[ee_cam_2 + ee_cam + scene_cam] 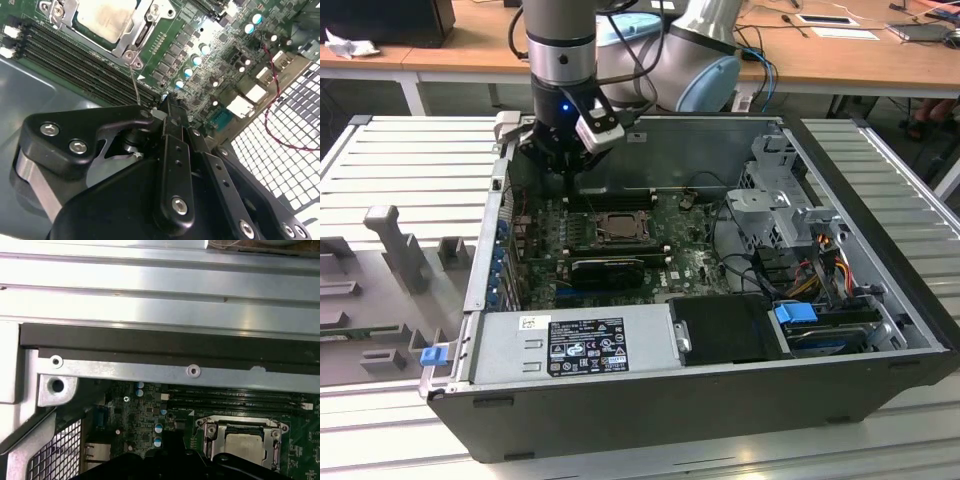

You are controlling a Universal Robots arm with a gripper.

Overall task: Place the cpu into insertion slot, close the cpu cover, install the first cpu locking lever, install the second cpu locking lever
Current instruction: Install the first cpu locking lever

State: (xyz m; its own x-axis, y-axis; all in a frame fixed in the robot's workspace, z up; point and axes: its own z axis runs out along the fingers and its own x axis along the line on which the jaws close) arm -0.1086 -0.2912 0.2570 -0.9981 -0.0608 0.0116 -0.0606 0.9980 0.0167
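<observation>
The cpu (102, 17) lies pale and flat in the insertion slot, which is hidden under it. The silver cpu cover (142, 31) lies closed around the chip, which shows through its square opening. In the first wrist view the cpu (243, 444) sits inside the cover frame (274, 434). A thin wire locking lever (135, 82) rises from the socket corner toward my gripper (167, 109). The black fingers are shut together, their tips right beside the lever's free end. In the exterior view the gripper (565, 172) hangs over the board, on the far side of the socket (618, 228).
Long black memory slots (75, 65) run beside the socket. The case's perforated rear wall (280, 150) and a red wire (272, 100) are close to the fingers. A black graphics card (610, 268), a power supply (585, 345) and a drive cage (780, 200) fill the case.
</observation>
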